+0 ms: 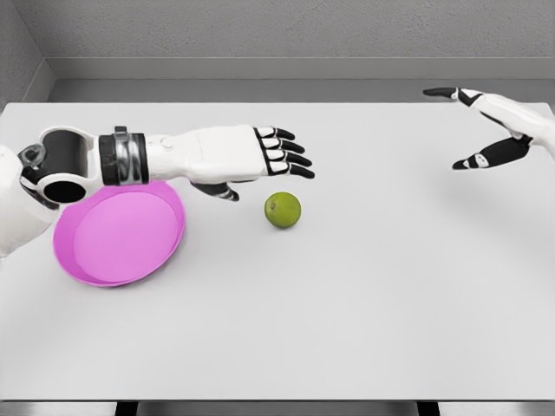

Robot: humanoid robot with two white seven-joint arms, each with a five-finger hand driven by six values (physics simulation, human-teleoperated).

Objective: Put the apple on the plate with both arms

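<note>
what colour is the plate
Pink-magenta, plain with no pattern. The plate shows best in the head view, partly under the left arm.

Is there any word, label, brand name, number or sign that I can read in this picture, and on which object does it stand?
None: no text, number or sign shows anywhere.
The green apple is plain.
The pink plate is plain.
The white table is bare of print.
The left hand and right hand carry only black and white parts, no lettering.

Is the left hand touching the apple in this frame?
Apart. The head view shows bare table between the left hand, fingers spread, and the green apple, which sits alone on the table below the fingertips.
</note>
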